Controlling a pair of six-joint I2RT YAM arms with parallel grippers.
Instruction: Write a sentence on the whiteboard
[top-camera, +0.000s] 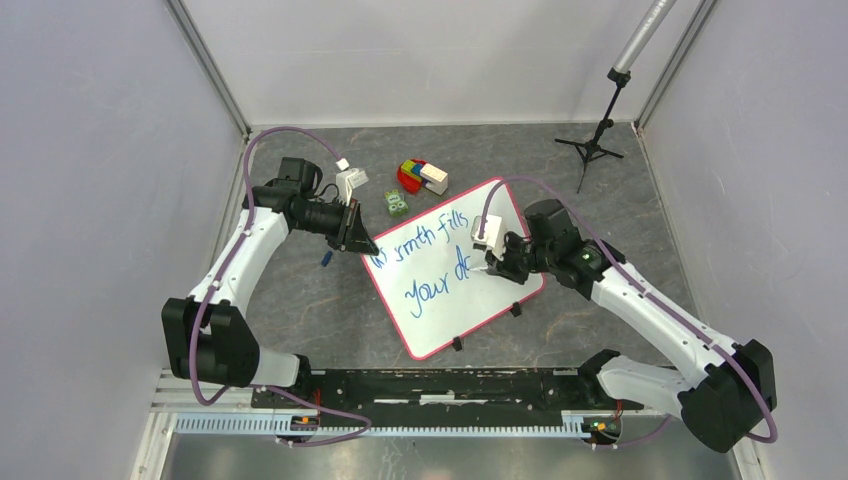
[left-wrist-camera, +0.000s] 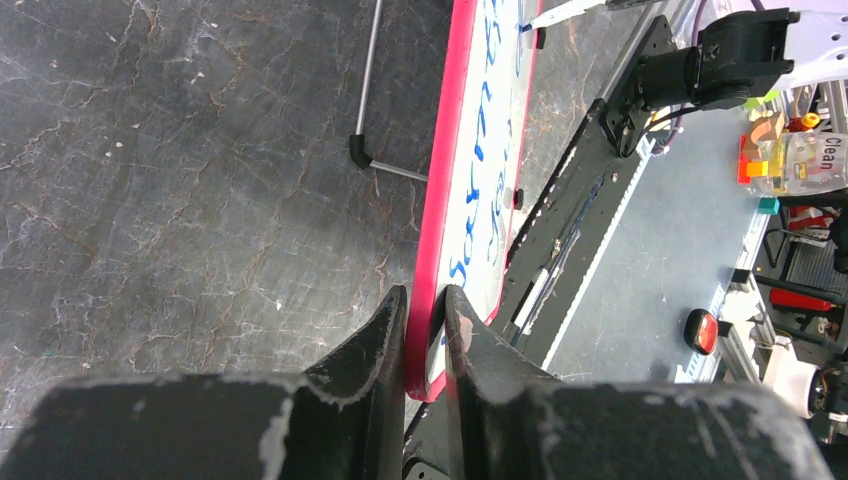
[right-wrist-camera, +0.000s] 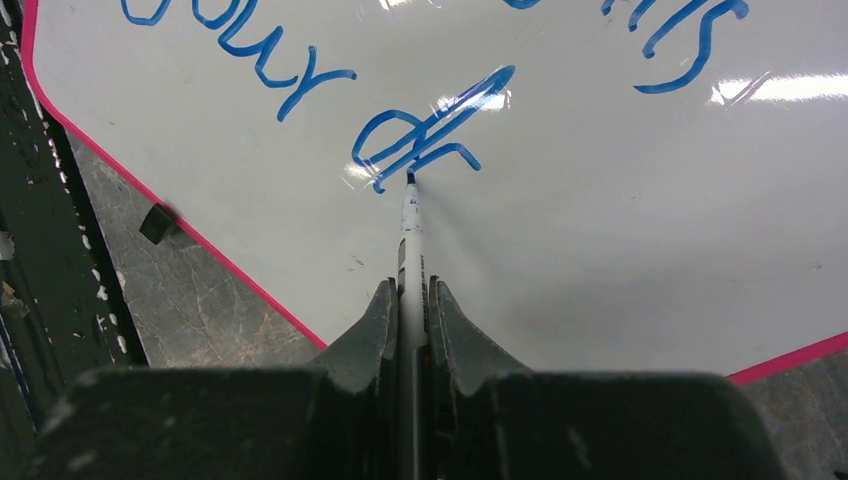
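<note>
Right claw (right-wrist-camera: 411, 288) holds marker (right-wrist-camera: 410, 222) tip against the whiteboard's (right-wrist-camera: 600, 260) sentence (top-camera: 430, 292).

Dark grey marbled surface (top-camera: 300, 290), pale veins throughout. Block pile (top-camera: 421, 176) toward far edge: red, yellow, green pieces, pale wooden block on its right side. Small green packet (top-camera: 397, 204) just near-left of block pile, not touching it. Black tripod stand (top-camera: 595, 145) well right of block pile; silver pole (top-camera: 640, 40) rising slanted from it. Black rail (top-camera: 450, 385) well nearer than block pile, along surface's near edge. Pale enclosure walls (top-camera: 100, 150) left, right and behind block pile.
</note>
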